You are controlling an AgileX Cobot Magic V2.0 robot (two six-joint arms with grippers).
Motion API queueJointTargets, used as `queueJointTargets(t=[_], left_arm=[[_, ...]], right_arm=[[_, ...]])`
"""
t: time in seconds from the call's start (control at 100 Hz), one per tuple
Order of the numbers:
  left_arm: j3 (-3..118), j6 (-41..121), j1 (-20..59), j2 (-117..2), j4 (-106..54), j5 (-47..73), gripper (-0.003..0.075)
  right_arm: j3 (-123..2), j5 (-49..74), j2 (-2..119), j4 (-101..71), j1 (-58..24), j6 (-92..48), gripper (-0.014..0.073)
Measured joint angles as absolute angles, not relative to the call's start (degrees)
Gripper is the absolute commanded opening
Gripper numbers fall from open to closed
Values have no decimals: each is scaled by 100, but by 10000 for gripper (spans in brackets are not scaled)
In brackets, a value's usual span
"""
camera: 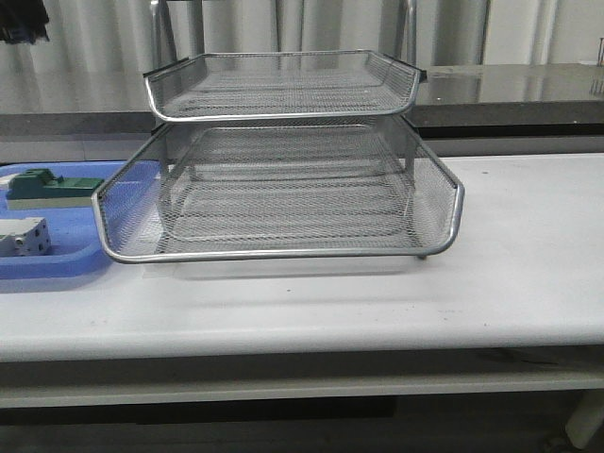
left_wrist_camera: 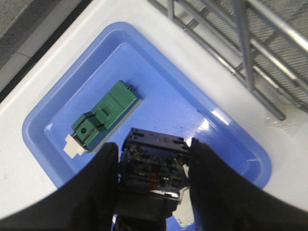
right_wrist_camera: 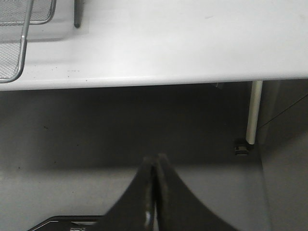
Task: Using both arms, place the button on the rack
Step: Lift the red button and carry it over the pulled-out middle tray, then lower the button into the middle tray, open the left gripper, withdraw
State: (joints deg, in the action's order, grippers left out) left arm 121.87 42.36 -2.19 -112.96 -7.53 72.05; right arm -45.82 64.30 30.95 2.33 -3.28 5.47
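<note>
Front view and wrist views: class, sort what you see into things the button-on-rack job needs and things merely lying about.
Job: button, rack, left end effector, right end effector.
Lying about: blue tray, green block, white-grey block.

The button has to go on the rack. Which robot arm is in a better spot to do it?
Probably the left. Its gripper is clamped on a dark part, likely the button, above the blue tray beside the rack. The right gripper is shut, empty, and off the table's front edge.
</note>
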Motion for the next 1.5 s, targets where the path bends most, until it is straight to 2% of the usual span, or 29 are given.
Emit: queueJointTargets(t=[0.29, 0.69, 0.86, 1.03, 1.5], left_arm=[[11324, 4228, 85, -10023, -1332, 7227, -20], [10683, 4228, 1781, -9697, -1534, 7238, -20], [10586, 4238, 2565, -9972, -1572, 7238, -20], [10564, 4238, 3025, -10498, -1584, 7207, -20], [10550, 4250, 3159, -11454, -1170, 6818, -13]], right_arm=[[-4582, 6430, 3095, 233, -328, 547, -71], [-4582, 6430, 3095, 233, -328, 547, -71], [-4582, 6430, 3095, 233, -328, 547, -71], [-4582, 6430, 3095, 233, -328, 547, -71], [-4591, 6430, 3095, 233, -328, 547, -71]])
